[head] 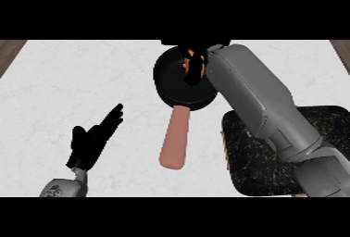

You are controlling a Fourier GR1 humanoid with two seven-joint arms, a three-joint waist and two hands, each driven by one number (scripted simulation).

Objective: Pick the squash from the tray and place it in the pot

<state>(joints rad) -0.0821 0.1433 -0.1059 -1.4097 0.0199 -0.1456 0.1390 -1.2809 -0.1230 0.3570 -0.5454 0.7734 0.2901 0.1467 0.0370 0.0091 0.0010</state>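
The black pot stands at the counter's middle, its long pinkish handle pointing toward me. My right forearm reaches across the tray to above the pot. The right hand hangs over the pot's far right side, fingers curled round the squash; only orange slivers of the squash show between the fingers. The dark speckled tray lies at the lower right, partly hidden under that forearm. At the lower left, my left hand rests open, fingers pointing up and to the right.
White counter surface lies left of the pot and around the left hand. Wooden edges show at the far top corners. The pot handle lies between the left hand and the tray.
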